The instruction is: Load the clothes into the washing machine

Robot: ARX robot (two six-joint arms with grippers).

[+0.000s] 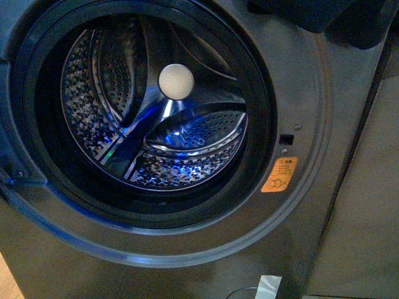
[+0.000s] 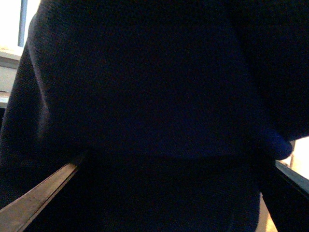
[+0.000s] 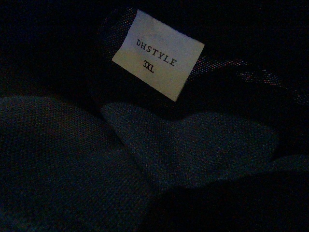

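— Up at the top right corner of the front view, that dark lump: is that the garment?

— Yes. The navy clothes (image 1: 312, 12) hang there, above and to the right of the porthole, wholly outside the washing machine (image 1: 312, 205). Nothing of them has passed the black gasket (image 1: 264, 124), and the perforated steel drum (image 1: 87, 106) looks empty, lit blue inside.

— Why so high?

— My guess: it is a big piece, so it is raised to let the hanging length clear the gasket's lip before it goes in.

— What grips it?

— Neither gripper shows plainly. Seen from the left wrist, cloth (image 2: 154, 87) fills nearly everything. A pale slanted bar (image 2: 41, 195) and a dark bar (image 2: 292, 179) flank it and may be the left gripper's fingers, but I cannot tell whether they pinch the fabric. From the right wrist there are only folds (image 3: 63, 159) pressed close and a white size tag (image 3: 157, 54) reading DHSTYLE 3XL. The right gripper is out of sight, so its grasp is unknown too.

— The tag means something?

— Probably that the right arm is near the collar, which would let the body of the garment trail below.

— How far along?

— Early, I'd judge. The whole garment has yet to travel left and down to the mouth. A sleeve draped over the gasket is the likely snag.
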